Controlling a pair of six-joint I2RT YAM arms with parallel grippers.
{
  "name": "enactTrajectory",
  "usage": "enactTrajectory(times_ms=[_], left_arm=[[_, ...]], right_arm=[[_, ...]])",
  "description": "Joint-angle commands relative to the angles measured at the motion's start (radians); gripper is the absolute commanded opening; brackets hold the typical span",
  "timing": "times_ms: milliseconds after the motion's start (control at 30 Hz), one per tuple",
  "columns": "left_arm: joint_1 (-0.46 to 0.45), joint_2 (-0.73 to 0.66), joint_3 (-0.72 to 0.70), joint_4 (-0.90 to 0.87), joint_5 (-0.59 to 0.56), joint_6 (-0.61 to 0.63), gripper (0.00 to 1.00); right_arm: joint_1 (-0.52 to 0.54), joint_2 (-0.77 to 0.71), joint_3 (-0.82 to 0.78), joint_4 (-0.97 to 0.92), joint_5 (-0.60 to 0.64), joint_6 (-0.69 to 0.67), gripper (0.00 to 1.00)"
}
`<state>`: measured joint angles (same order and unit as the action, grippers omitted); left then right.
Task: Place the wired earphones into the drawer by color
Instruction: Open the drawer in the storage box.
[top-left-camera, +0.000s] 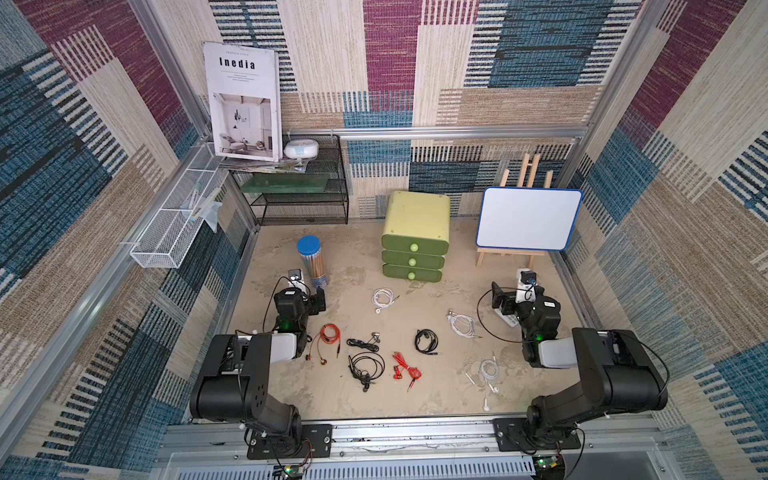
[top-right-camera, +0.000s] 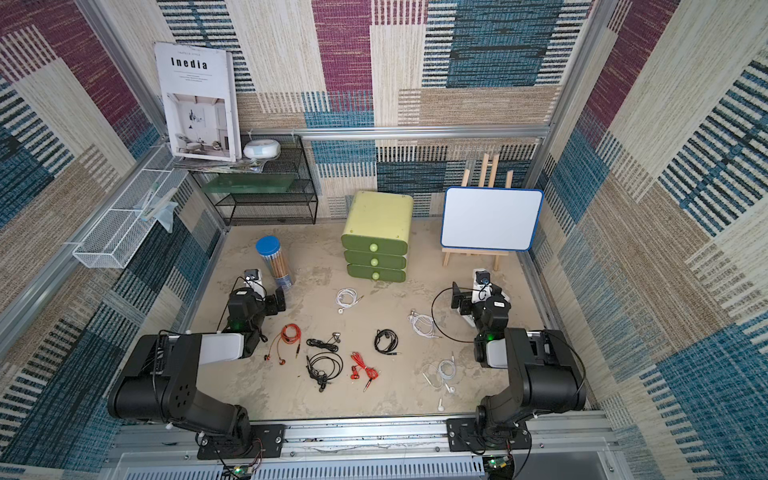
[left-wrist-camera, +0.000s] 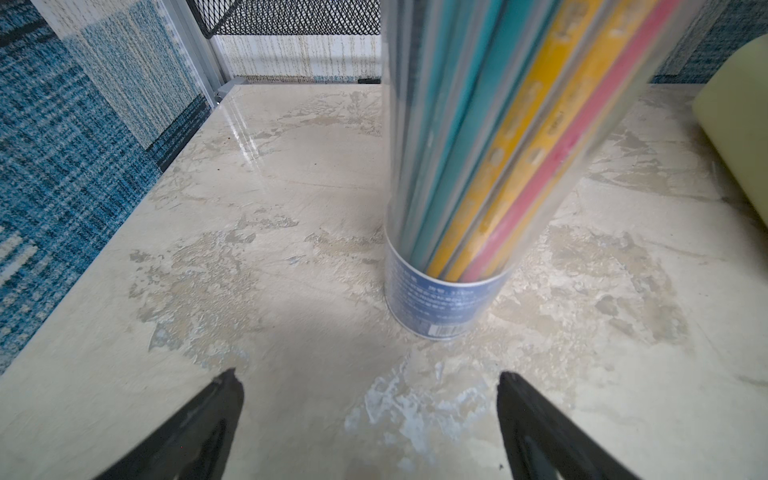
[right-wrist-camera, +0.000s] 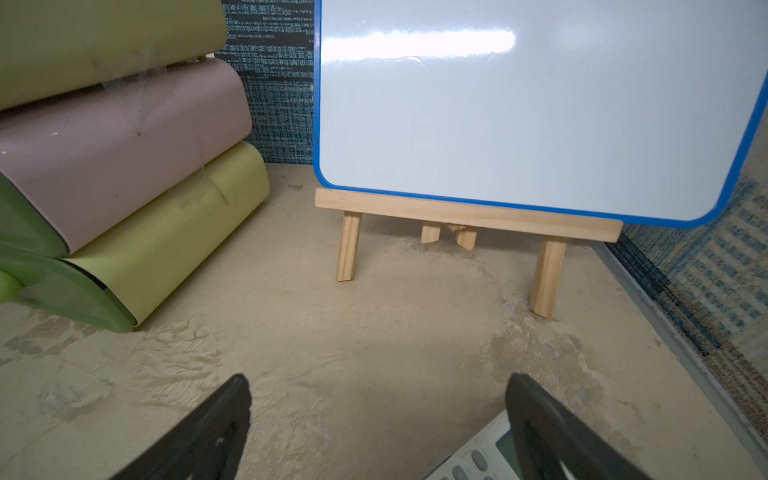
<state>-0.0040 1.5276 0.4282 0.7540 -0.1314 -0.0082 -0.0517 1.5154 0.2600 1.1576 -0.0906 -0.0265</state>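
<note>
Several coiled wired earphones lie on the beige table in both top views: white sets (top-left-camera: 383, 298) (top-left-camera: 460, 324) (top-left-camera: 484, 374), an orange set (top-left-camera: 329, 334), a red set (top-left-camera: 405, 368), and black sets (top-left-camera: 363, 343) (top-left-camera: 365, 368) (top-left-camera: 426, 341). The green three-drawer cabinet (top-left-camera: 413, 245) stands at the back with all drawers closed. My left gripper (left-wrist-camera: 368, 374) is open and empty over bare table, left of the earphones. My right gripper (right-wrist-camera: 376, 378) is open and empty at the right, with the whiteboard ahead of it.
A clear tube of pencils (left-wrist-camera: 449, 299) (top-left-camera: 312, 262) stands just ahead of the left gripper. A whiteboard on a wooden easel (right-wrist-camera: 519, 104) (top-left-camera: 528, 218) faces the right gripper, and a calculator (right-wrist-camera: 478, 457) lies under its finger. A black mesh shelf (top-left-camera: 299, 183) fills the back left.
</note>
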Motion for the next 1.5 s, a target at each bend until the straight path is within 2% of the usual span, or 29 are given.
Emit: enactTrajectory(times_ms=[0,600,667,700,800,933,1167,1300,1467], left_arm=[[0.0,-0.002,0.001,0.019,0.001,-0.002,0.99],[-0.001,-0.013,0.003,0.011,-0.004,-0.002,0.99],[-0.002,-0.079,0.053,-0.15,0.018,0.006,0.99],[-0.003,-0.12,0.107,-0.304,0.003,-0.013,0.99],[-0.003,-0.197,0.212,-0.54,-0.05,-0.063,0.99],[-0.003,-0.343,0.205,-0.626,0.011,-0.111,0.99],[-0.001,-0.638,0.185,-0.841,0.037,-0.409,0.99],[-0.002,-0.712,0.176,-0.858,0.209,-0.43,0.99],[-0.008,-0.683,0.202,-0.83,0.415,-0.487,0.99]], right_arm=[[0.001,0.0,0.005,0.022,-0.001,0.003,0.99],[0.0,-0.016,0.014,0.003,0.011,0.012,0.99],[0.0,-0.076,0.074,-0.158,0.015,0.005,0.99],[0.0,-0.109,0.123,-0.268,0.021,0.017,0.99],[0.001,-0.174,0.213,-0.455,0.014,0.054,0.99],[0.0,-0.272,0.241,-0.548,-0.013,0.104,0.99],[0.001,-0.487,0.263,-0.71,-0.089,0.239,0.99],[0.0,-0.572,0.28,-0.805,-0.087,0.303,0.99],[0.001,-0.644,0.274,-0.831,-0.205,0.33,0.99]])
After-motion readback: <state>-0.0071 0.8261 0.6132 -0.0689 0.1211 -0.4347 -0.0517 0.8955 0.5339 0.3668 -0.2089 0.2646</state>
